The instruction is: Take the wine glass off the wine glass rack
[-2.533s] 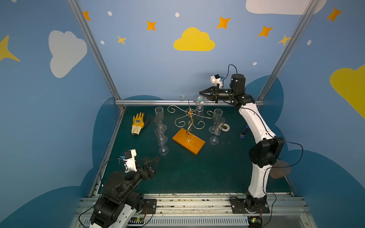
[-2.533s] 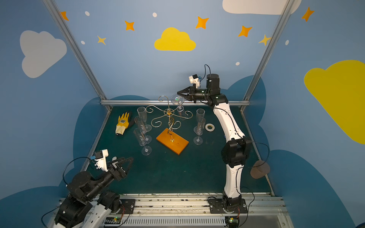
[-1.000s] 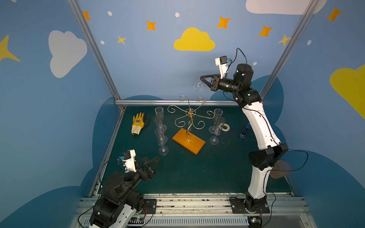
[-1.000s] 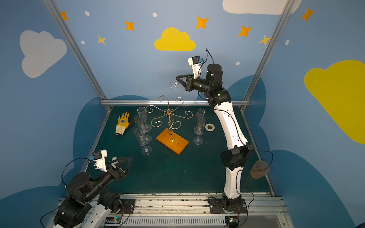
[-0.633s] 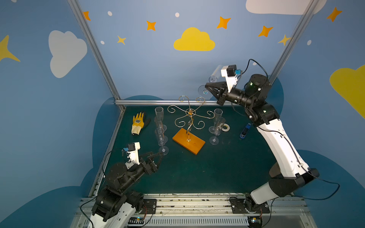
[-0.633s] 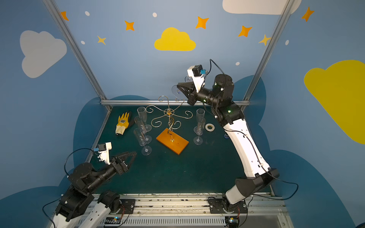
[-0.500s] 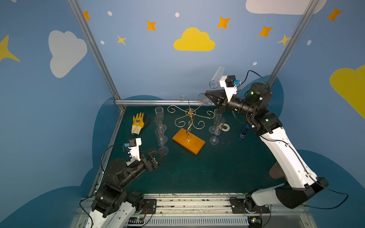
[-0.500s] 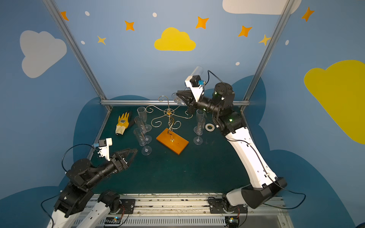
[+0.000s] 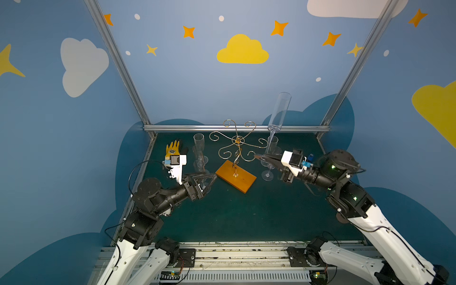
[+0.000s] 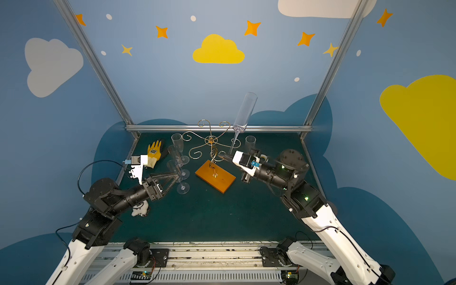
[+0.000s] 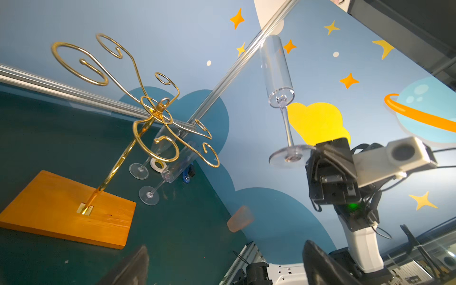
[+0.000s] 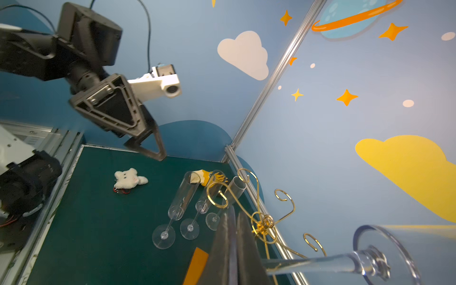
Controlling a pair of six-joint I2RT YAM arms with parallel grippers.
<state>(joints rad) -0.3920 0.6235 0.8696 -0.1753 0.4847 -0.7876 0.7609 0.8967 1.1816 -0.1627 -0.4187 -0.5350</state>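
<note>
The wine glass (image 9: 278,113) (image 10: 244,112), a clear flute, stands bowl-up in the air to the right of the wine glass rack (image 9: 237,142) (image 10: 212,142). My right gripper (image 9: 259,156) (image 10: 222,156) (image 12: 233,237) is shut on the rim of its foot, beside the rack's right arms. The left wrist view shows the wine glass (image 11: 277,71) clear of the gold wire rack (image 11: 153,111), whose curled arms carry nothing. My left gripper (image 9: 211,182) (image 10: 176,181) (image 11: 227,266) is open and empty, low, just left of the orange base (image 9: 235,176).
Three flutes (image 10: 177,148) stand left of the rack, close to my left fingers. Two flutes (image 9: 271,148) stand right of it, behind my right gripper. A yellow glove (image 9: 174,148) lies back left, a white plush toy (image 10: 140,211) near left, a tape roll (image 11: 158,164) back right.
My right arm brought the glass down from high at the back wall, turned it bowl-up, and drew back to the rack's right. My left arm rose and reached towards the base.
</note>
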